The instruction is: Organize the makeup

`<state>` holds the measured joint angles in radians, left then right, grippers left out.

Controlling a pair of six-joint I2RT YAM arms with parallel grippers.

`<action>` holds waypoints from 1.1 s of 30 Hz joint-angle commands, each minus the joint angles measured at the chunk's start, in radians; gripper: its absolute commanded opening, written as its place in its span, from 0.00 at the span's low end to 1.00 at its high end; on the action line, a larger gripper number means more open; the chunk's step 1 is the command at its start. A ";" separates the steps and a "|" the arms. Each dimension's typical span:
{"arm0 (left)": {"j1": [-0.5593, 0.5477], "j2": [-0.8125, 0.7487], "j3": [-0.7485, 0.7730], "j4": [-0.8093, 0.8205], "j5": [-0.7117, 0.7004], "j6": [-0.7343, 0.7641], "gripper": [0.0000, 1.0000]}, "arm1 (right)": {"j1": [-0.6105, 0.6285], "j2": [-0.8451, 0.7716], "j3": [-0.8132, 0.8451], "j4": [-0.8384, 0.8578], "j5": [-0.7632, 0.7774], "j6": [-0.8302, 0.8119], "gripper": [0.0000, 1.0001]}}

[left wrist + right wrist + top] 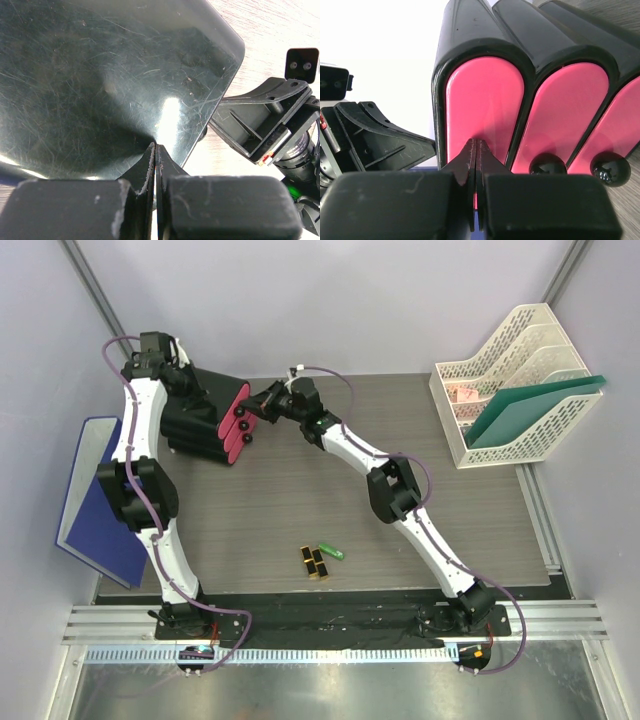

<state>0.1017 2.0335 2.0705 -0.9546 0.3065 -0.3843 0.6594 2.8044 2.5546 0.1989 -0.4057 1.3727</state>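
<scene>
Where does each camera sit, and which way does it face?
Top external: above and behind the bases, looking down at the table; left arm and right arm show.
Left wrist: on the left arm, facing the glossy black box; the shut left tool shows.
Right wrist: on the right arm, facing the pink drawers; the shut right tool shows.
Shared: all see the box; each wrist view catches the other arm.

The right claw (476,144) hides the end pink drawer's (485,95) lower front.

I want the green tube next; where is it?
Top view: the green tube lies near the front edge of the table, about mid-width, just right of the lipsticks.
</scene>
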 commanded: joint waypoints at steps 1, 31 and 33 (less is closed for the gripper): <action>0.003 0.062 -0.064 -0.167 -0.061 0.044 0.00 | 0.065 -0.025 0.003 0.073 -0.041 -0.020 0.01; 0.003 -0.051 -0.084 -0.108 -0.035 0.024 0.00 | 0.083 -0.980 -0.895 -0.966 0.249 -1.112 0.84; 0.003 -0.056 -0.079 -0.105 -0.029 0.021 0.00 | 0.134 -1.019 -0.954 -1.033 0.284 -1.143 0.86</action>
<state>0.1013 1.9823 2.0228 -0.9886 0.2996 -0.3836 0.7223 1.8915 1.6791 -0.6270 -0.2337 0.3943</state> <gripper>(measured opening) 0.002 0.843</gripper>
